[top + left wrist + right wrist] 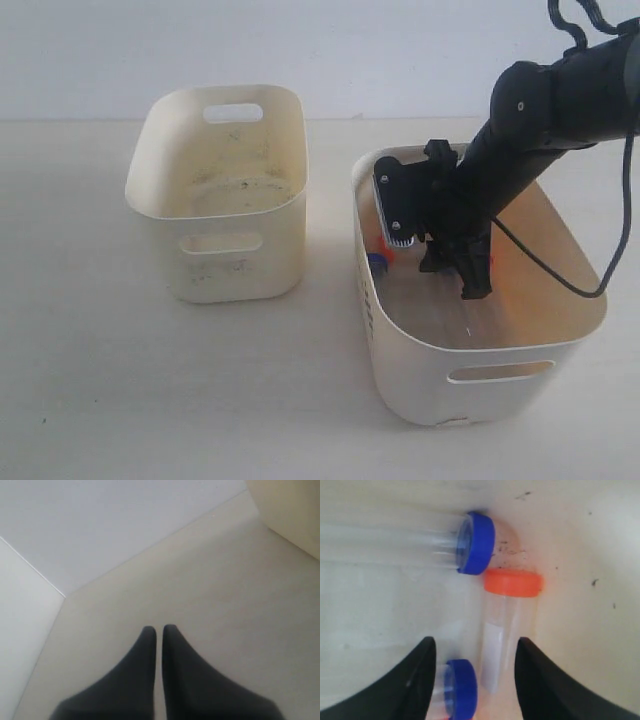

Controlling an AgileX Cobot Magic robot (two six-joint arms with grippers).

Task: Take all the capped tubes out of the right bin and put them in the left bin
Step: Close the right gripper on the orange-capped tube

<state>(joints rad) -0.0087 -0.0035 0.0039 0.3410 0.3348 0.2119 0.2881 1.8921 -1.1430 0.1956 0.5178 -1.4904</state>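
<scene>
Straddling orange tube (pixel 507 625): right gripper (pixel 475 645), jaws spread, inside right bin (pixel 420 380)
Blue tubes (pixel 475 542): inside right bin
Left gripper (pixel 159 632): pressed together, empty

Left bin (pixel 240 275): plain cream. Right bin (pixel 420 375): cream, inner walls speckled with dark smudges. In it, a clear blue-capped tube (pixel 420 545), a second blue-capped tube (pixel 456 687), and an orange-capped tube (pixel 507 625) with a white patch. Table (pixel 100 400) pale beige, wall (pixel 300 50) white, right arm (pixel 540 110) black
</scene>
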